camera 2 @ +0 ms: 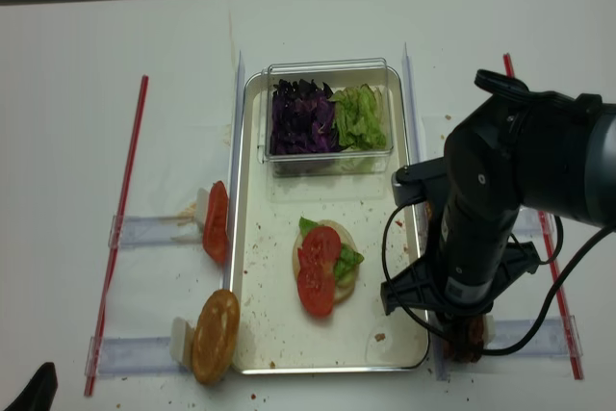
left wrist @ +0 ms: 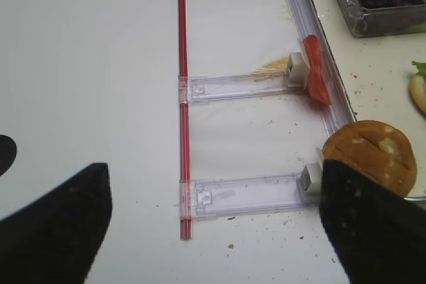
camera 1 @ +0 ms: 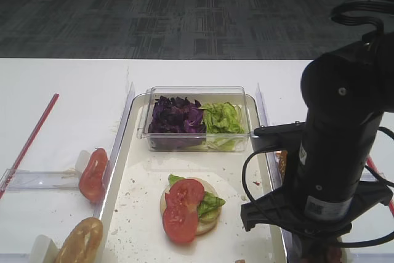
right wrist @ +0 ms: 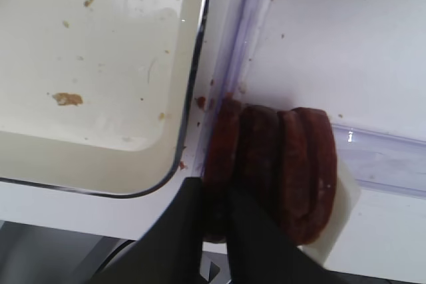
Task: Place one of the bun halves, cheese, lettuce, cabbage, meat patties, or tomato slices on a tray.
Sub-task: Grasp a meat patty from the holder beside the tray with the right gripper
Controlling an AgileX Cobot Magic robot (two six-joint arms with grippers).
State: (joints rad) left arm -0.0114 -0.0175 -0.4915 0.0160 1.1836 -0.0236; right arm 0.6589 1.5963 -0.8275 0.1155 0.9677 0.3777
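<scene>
Gripping one of the meat patties point(right wrist: 223, 157), the right pincer point(right wrist: 214, 212) is closed narrow beside the tray point(right wrist: 193, 98).

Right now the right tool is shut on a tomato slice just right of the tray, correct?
Not a tomato slice. The right tool is shut on one of the meat patties, dark reddish-brown discs standing on edge just right of the tray, as the right wrist view shows.

One high view looks from the front, obliquely down across the tray point(camera 1: 123, 226); the other looks nearly straight down. Both share it. The right wrist view sits close over the meat patties point(right wrist: 279, 171); the left wrist view looks down on the surface point(left wrist: 100, 98).
</scene>
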